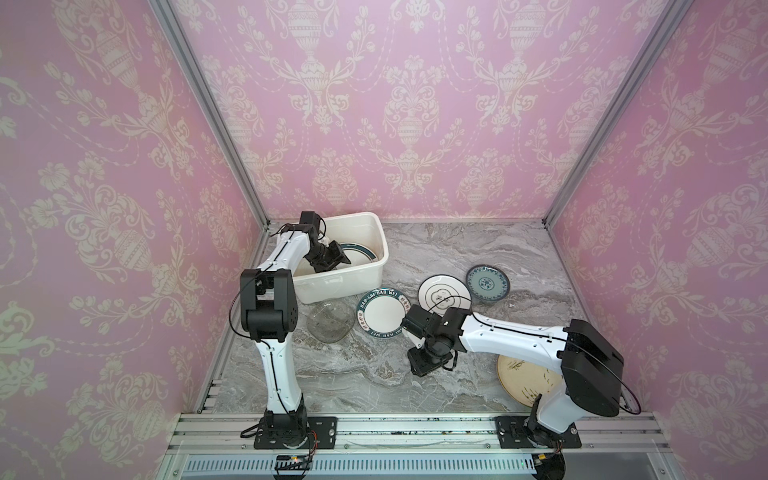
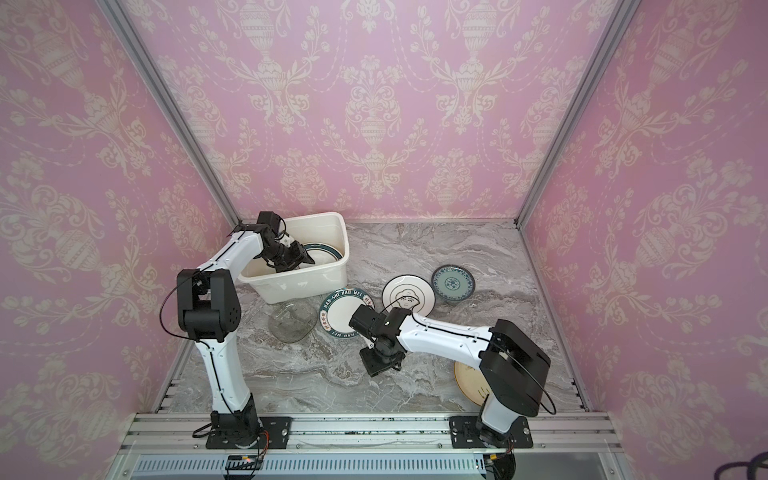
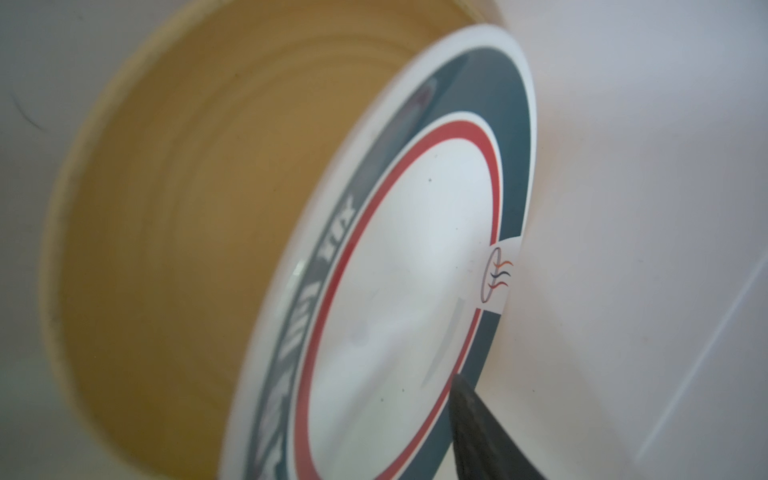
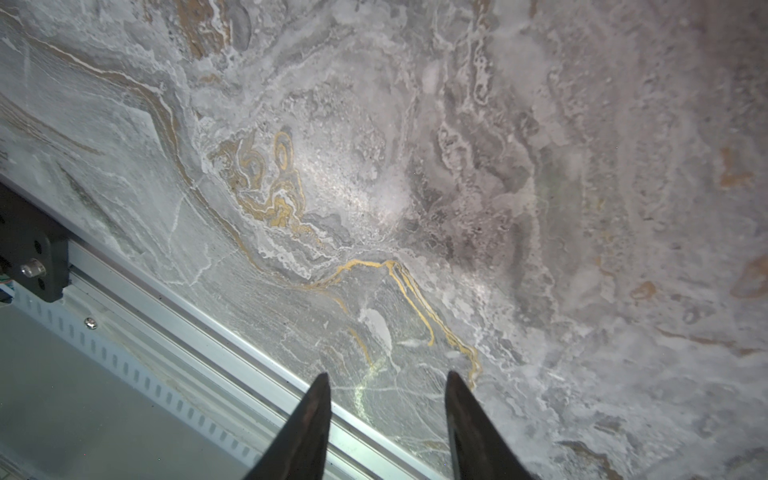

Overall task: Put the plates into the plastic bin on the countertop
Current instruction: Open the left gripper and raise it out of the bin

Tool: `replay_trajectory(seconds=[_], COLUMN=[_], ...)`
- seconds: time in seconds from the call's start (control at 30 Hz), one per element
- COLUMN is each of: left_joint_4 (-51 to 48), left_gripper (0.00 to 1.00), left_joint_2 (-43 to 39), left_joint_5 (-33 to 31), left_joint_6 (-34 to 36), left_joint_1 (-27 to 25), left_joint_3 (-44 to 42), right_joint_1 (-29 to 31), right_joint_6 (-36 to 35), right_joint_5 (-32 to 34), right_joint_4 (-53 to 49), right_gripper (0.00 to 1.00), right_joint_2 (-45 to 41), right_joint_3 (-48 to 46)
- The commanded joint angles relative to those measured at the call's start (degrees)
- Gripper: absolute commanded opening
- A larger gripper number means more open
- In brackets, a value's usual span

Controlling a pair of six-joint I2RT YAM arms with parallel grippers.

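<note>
The right hand [image 4: 386, 380], open above the bench [image 1: 332, 374], hovered nearest the lettered plate [image 1: 380, 313], lying bin-ward; the left hand [image 1: 343, 257], grip unclear, hung inside the plastic bin [image 1: 332, 286] over a teal-rimmed plate [image 1: 365, 253].

**Readable text: one plate legend, the rest too blurred or small**

The teal-rimmed plate [image 1: 382, 313], just in front of the plastic bin [image 1: 332, 286], carries white capitals "HAO SHI HAO WEI" on the far arc of its rim. This reads the same in both top views. Similar lettering runs upside down on the near arc and is partly hidden. Red boxes with Chinese characters on that rim are too small to read.

The plate inside the bin [image 3: 399, 291] has white letters on a teal band, blurred and unreadable (plus a wordless oval logo with three wavy lines).

The white plate [image 1: 444, 296], farther right of the bin, has a dark centre mark that is unreadable.
</note>
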Motion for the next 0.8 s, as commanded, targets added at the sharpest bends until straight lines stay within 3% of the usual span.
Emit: replay_trajectory(seconds=[0.0, 0.13, 0.47, 0.77], left_joint_4=[-3.6, -4.2, -7.4, -9.0], left_gripper=[0.68, 0.81, 0.99, 0.99], left_joint_2=[1.4, 1.5, 3.8, 3.0], left_joint_5=[-3.2, -4.8, -7.7, -10.9], left_joint_6=[2.6, 3.8, 6.3, 7.3], left_joint_1=[-0.5, -0.5, -0.5, -0.6], left_joint_3=[2.3, 2.6, 4.8, 5.7], right_joint_1=[0.6, 0.6, 0.9, 1.0], right_joint_6=[-0.7, -0.7, -0.8, -0.7], right_joint_5=[1.1, 1.3, 1.6, 2.9], right_joint_4=[-1.6, -1.7, -2.2, -2.8], right_gripper=[0.46, 0.46, 0.46, 0.47], right_joint_2=[0.6, 0.7, 1.3, -0.2], right_joint_3=[1.5, 1.7, 2.4, 2.5])
